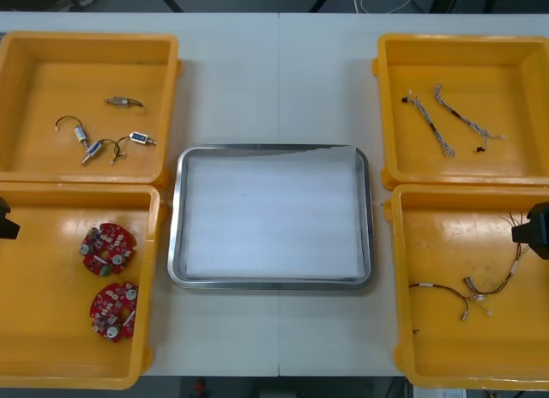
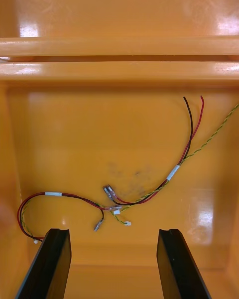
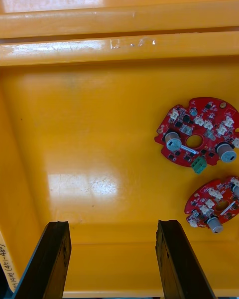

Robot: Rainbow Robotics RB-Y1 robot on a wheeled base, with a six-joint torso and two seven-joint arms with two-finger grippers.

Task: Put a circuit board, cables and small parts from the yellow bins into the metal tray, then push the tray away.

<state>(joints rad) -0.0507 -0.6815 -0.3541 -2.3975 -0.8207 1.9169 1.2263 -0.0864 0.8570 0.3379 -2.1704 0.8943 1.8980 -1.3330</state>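
Nothing lies yet in the shiny rectangular metal tray (image 1: 175, 235) at the desk's (image 1: 274, 72) middle, so a first pick is judged to be in hand. The left tool (image 3: 112, 224) is held open over the yellow plastic bin (image 1: 43, 329) at the near-left corner. The two round red circuit boards (image 3: 199, 124) lie past one finger, so the gap should be centred on one board before lowering. The right tool (image 2: 112, 230), also open, is poised over red, black and yellow cables (image 2: 173, 172) in the near-right bin (image 1: 437, 235). The tray's bareness is given by the front view, the fingers' spread by the wrist views.
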